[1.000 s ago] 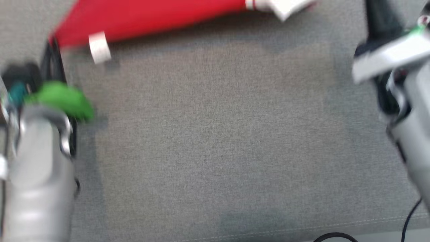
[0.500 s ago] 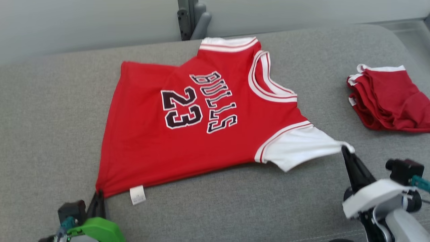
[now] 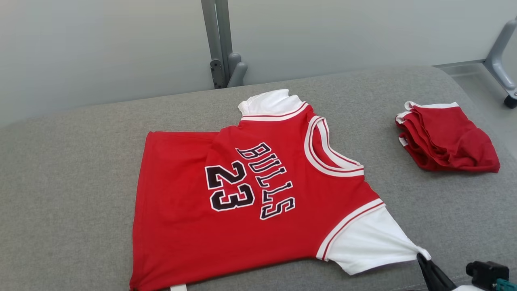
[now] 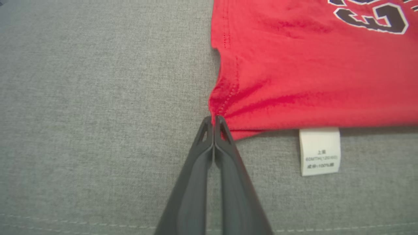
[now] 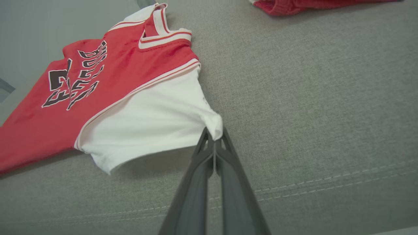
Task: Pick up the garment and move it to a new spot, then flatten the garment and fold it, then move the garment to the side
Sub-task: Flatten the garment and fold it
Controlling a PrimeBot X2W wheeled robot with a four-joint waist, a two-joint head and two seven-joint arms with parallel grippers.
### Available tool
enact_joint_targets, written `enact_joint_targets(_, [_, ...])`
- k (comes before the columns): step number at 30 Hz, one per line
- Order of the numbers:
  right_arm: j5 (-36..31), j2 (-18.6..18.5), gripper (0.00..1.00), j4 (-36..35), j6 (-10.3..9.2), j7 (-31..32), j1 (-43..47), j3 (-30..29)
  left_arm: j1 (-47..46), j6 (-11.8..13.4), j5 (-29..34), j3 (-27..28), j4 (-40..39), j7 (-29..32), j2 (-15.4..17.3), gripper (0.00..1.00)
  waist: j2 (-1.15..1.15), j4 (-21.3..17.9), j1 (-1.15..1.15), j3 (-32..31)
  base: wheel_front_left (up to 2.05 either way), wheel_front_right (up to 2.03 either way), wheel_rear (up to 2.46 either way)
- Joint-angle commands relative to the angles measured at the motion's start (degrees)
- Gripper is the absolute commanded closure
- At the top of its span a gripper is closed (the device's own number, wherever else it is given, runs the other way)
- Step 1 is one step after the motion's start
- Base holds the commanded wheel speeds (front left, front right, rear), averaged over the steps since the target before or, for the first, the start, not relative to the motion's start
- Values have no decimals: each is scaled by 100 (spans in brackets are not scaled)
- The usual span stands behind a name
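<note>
The garment (image 3: 250, 202) is a red jersey with white sleeves and "BULLS 23" in black. It lies spread on the grey cushion, neck toward the right in the head view. My left gripper (image 4: 214, 119) is shut on the garment's (image 4: 310, 75) hem corner, beside a white care label (image 4: 320, 150). My right gripper (image 5: 214, 137) is shut on the tip of the white sleeve (image 5: 153, 127), pulling it taut. In the head view the right gripper (image 3: 422, 258) shows at the bottom right, at the sleeve's end.
A folded pile of red clothes (image 3: 444, 137) lies at the right of the grey cushion (image 3: 72, 169). A grey metal post (image 3: 220, 44) stands behind the cushion against a pale wall. The cushion's seamed front edge (image 5: 326, 186) runs below my right gripper.
The head camera has tilted up from the cushion's front to the whole jersey, so everything sits lower in the picture. Both grippers keep their hold on the jersey.
</note>
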Motion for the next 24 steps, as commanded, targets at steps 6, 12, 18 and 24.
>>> enact_joint_targets(6, [-72,1,100,-527,-11,-21,-367,-273,-147,12,39,-119,-781,-16,28,100,0,147,1,177,0,0,0])
enact_joint_targets(12, [-209,30,100,-590,-10,-19,-1325,-272,-968,-31,146,-292,-1012,-10,25,100,0,308,1,589,0,0,0])
enact_joint_targets(18, [-392,67,100,-5,-10,-19,-2527,-6,-1961,16,307,-473,-707,-10,24,100,0,431,1,1119,0,0,0])
enact_joint_targets(24, [-623,130,100,828,-10,-19,-3455,50,-2645,154,338,-624,-259,-10,24,100,0,511,1,1566,0,0,0])
